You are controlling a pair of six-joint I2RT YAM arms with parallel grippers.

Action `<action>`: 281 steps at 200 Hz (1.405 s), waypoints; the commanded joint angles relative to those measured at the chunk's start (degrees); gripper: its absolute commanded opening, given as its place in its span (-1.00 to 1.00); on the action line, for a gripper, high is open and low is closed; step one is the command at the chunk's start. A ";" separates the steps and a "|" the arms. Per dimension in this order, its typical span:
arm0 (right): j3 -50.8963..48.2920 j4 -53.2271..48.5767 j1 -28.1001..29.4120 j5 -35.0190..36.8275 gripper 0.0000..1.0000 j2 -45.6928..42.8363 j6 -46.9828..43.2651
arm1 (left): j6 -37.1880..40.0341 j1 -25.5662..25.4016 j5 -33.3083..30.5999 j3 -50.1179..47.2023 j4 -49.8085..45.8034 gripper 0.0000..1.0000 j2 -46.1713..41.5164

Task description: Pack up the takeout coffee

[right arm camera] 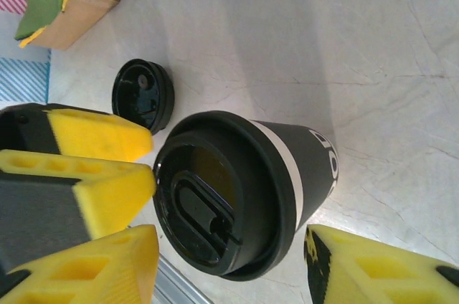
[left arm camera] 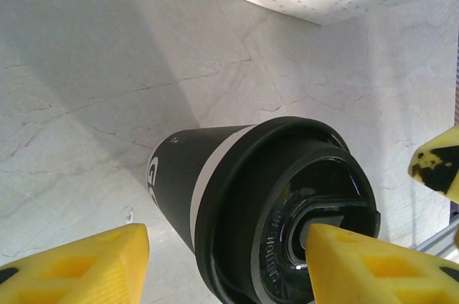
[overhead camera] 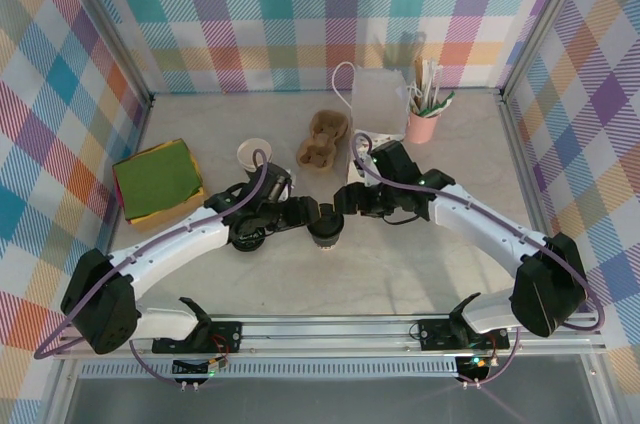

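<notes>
The takeout coffee (overhead camera: 325, 229) stands upright in the middle of the table, a dark cup with a white band and a black lid. From the left, my left gripper (overhead camera: 312, 216) straddles its top. In the left wrist view the cup (left arm camera: 237, 196) sits between the yellow fingers (left arm camera: 79, 264); the left finger stands clear of the cup wall and the right one overlaps the lid. My right gripper (overhead camera: 340, 212) comes in from the right. In its wrist view the cup (right arm camera: 237, 189) lies between its fingers (right arm camera: 373, 268), with a gap on the right side. Both grippers are open.
A loose black lid (right arm camera: 143, 95) lies just left of the cup. A lidless white-rimmed cup (overhead camera: 253, 155), a brown cup carrier (overhead camera: 322, 139), a white paper bag (overhead camera: 383, 99) and a pink utensil cup (overhead camera: 423, 124) stand behind. A green-topped stack (overhead camera: 157, 179) lies at the left.
</notes>
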 commanded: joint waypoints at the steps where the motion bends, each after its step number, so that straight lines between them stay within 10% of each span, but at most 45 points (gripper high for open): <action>1: -0.27 2.29 -0.15 -3.30 0.10 1.48 0.90 | 0.63 -0.83 1.15 1.23 1.63 0.16 0.68; 281: -3.32 -1.67 3.29 6.56 0.04 7.54 -4.35 | -0.58 -1.70 -2.27 -6.25 0.31 -0.26 3.26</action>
